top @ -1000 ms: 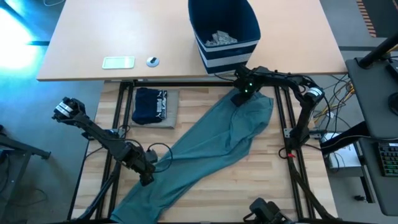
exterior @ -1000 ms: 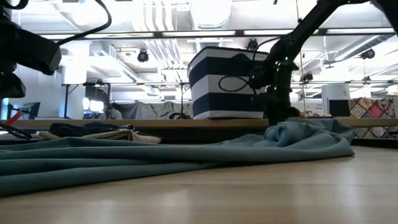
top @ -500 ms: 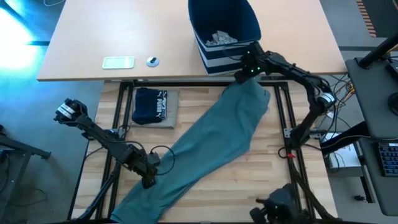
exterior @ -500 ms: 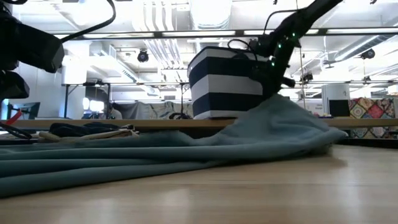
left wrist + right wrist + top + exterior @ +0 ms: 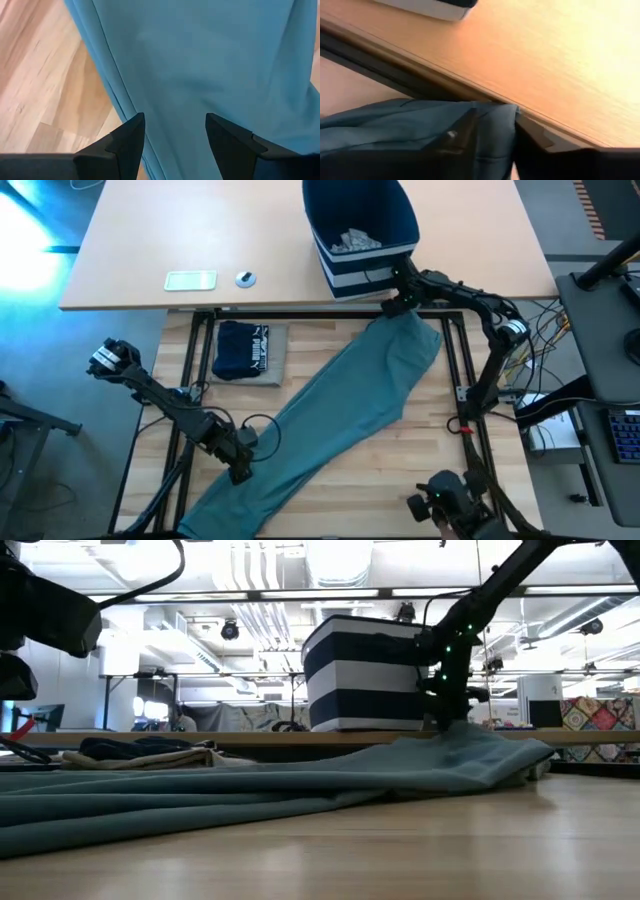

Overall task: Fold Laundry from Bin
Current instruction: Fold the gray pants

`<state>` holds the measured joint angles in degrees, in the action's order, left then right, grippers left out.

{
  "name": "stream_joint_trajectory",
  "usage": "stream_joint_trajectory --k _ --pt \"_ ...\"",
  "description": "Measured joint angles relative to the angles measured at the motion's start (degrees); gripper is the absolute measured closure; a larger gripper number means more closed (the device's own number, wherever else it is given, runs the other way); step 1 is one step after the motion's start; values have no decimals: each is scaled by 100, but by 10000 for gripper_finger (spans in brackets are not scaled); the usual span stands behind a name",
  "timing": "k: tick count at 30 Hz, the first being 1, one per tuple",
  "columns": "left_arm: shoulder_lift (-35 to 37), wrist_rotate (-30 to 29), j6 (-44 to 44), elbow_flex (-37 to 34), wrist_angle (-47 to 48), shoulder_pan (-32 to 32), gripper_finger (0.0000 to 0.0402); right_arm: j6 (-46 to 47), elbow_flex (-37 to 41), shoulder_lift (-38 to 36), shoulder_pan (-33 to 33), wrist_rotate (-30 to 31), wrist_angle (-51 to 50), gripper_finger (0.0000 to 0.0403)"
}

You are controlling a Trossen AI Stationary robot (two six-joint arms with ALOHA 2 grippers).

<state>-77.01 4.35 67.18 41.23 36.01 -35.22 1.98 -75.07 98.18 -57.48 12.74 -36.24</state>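
Observation:
The large teal-green garment (image 5: 340, 410) lies in a long slanting band from the table's near left to its far right. My right gripper (image 5: 396, 304) has the garment's raised far right end (image 5: 470, 745) between its just-opening fingers, beside the navy striped bin (image 5: 360, 220). Small grey pieces (image 5: 352, 242) lie inside the bin. My left gripper (image 5: 238, 468) stands open, pointing down over the garment's near left part (image 5: 200, 60). The navy garment with white lettering (image 5: 245, 348) lies folded on a beige one (image 5: 280, 352). My left gripper has a finger (image 5: 131, 131) on either side of a stretch of teal cloth (image 5: 175, 100) below it; whether they touch it I cannot tell. My right gripper's fingers (image 5: 470, 135) stand apart with the garment's end fold (image 5: 495, 131) showing between them; whether they still touch it I cannot tell.
The bin stands on a higher desk (image 5: 150, 240) along the far side, with a flat white device (image 5: 190, 280) and a small round thing (image 5: 245, 278) on it. Bare wood (image 5: 440, 450) lies right of the garment. A dark frame rail (image 5: 300, 314) runs between desk and table.
My right gripper raised the teal garment's far right end toward the bin, drawing the bunched cloth out, and is now just opening. That end is still raised at the gripper near the table's far edge. The near left part stayed put.

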Motion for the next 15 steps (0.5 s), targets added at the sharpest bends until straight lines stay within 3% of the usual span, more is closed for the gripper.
stream_joint_trajectory --k 7,15 --pt "144 14 22 0 2 0 207 -48 -95 -463 -30 301 -538 223" --pt "1106 -704 3 -21 297 180 207 -13 25 -1223 295 -219 -980 194"
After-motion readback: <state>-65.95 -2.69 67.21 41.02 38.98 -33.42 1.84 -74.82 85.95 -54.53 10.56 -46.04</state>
